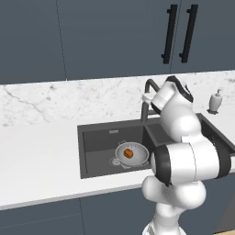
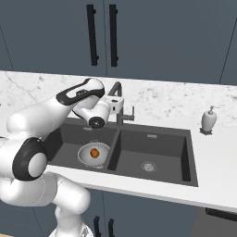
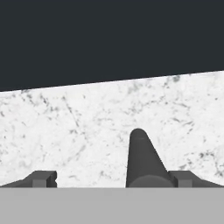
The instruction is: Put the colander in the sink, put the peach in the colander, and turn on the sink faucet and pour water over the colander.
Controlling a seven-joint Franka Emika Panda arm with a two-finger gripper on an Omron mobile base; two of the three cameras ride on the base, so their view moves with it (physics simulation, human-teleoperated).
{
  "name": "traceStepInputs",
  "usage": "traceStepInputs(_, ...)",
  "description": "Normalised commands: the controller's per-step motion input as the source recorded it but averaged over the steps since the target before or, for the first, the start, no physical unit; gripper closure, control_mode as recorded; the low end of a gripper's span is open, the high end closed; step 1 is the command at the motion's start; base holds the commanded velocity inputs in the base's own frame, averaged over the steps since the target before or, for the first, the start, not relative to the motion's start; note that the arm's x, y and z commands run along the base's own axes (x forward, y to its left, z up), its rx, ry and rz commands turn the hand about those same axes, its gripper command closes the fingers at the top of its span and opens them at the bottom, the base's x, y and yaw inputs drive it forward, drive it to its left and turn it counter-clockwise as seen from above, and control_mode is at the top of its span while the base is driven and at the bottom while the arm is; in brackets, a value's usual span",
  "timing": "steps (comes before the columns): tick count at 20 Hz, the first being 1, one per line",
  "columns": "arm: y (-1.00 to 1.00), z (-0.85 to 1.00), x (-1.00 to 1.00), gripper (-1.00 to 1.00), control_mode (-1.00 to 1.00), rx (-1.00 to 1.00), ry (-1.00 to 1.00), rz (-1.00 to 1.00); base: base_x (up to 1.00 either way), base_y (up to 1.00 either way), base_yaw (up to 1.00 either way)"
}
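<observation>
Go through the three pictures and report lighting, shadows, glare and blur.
Left base view: even, flat light, no glare; the sink basin reads dark. Right base view: the same, all sharp, colander and peach crisp. Hand view: the sink faucet close, edges soft.

In the left base view the arm (image 1: 183,137) covers the faucet's (image 1: 148,98) spout and most of the sink's (image 1: 87,137) right basin, and the gripper itself is hidden behind the wrist. In the right base view the hand hides the faucet's spout tip, and the left basin's near-left corner lies behind the arm. In the hand view the faucet (image 3: 142,159) is cut off at the bottom, and each fingertip (image 3: 41,178) barely shows.
</observation>
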Motion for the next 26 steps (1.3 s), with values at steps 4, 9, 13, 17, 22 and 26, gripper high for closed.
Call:
traceStepInputs(4,0.21,0.00,0.00,-1.00,-1.00,-0.01,0.00,0.00,0.00,0.00,0.00)
traceStepInputs(9,0.26,0.00,0.00,-1.00,-1.00,-0.02,0.00,0.00,0.00,0.00,0.00)
traceStepInputs(13,0.28,0.00,0.00,-1.00,-1.00,-0.02,0.00,0.00,0.00,0.00,0.00)
traceStepInputs(17,0.29,0.00,0.00,-1.00,-1.00,-0.02,0.00,0.00,0.00,0.00,0.00)
traceStepInputs(22,0.36,0.00,0.00,-1.00,-1.00,-0.03,0.00,0.00,0.00,0.00,0.00)
traceStepInputs(26,0.32,0.00,0.00,-1.00,-1.00,-0.02,0.00,0.00,0.00,0.00,0.00)
